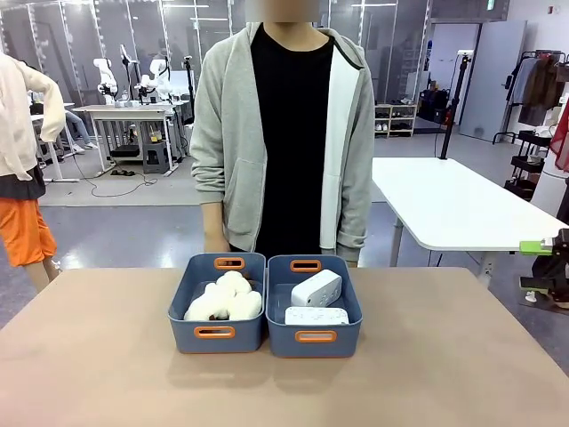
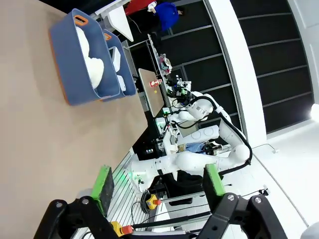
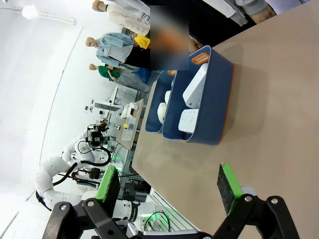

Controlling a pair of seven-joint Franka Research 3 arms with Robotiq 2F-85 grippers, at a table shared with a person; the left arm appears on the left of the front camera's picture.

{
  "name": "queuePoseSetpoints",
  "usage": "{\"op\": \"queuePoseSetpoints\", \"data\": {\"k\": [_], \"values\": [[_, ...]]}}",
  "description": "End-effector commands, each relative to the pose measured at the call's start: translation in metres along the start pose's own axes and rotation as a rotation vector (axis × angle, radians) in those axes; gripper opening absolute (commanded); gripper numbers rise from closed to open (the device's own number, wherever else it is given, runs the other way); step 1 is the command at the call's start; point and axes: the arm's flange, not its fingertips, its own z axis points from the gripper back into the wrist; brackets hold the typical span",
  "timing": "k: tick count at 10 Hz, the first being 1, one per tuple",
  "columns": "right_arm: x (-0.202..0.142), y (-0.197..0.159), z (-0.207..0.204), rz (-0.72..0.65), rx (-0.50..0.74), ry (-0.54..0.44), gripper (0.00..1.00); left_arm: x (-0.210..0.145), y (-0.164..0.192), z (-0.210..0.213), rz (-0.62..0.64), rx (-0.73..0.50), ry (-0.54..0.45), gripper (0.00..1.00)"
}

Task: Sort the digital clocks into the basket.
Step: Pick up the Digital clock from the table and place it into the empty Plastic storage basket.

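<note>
Front view first: two blue bins sit side by side at the middle of the counter [image 1: 107, 374], touching. The basket [image 1: 314, 336] on the picture's right has both digital clocks [image 1: 316, 287] in it, one propped up tilted toward the back, the other lying flat in front of it. The other bin [image 1: 215, 333] on the left is stuffed with white plush toys [image 1: 225, 300]. A person in a grey hoodie [image 1: 233, 151] stands right behind the bins. At the far right edge of the frame there's a bit of my right fingers [image 1: 536, 247], a green pad poking in, well away from the bins.

Left wrist view: my left fingers [image 2: 158, 181] at the bottom of the frame are spread apart with nothing between them. Both bins are in the upper left, well apart from me.

Right wrist view: right fingers spread wide too, nothing gripped, hanging over bare counter. The basket with the clocks sits center-right, upper half of the frame.
</note>
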Motion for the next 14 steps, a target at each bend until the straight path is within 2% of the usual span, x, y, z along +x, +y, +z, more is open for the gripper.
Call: {"op": "queuePoseSetpoints", "data": {"k": [1,14], "values": [[-0.0003,-0.0007,0.0014,0.016,-0.002,0.014,1.0,-0.0018,-0.0057,-0.0021,0.016,0.005,-0.008,0.91],[-0.0003,-0.0007,0.0014,0.016,-0.002,0.014,1.0,-0.0018,-0.0057,-0.0021,0.016,0.005,-0.008,0.91]]}}
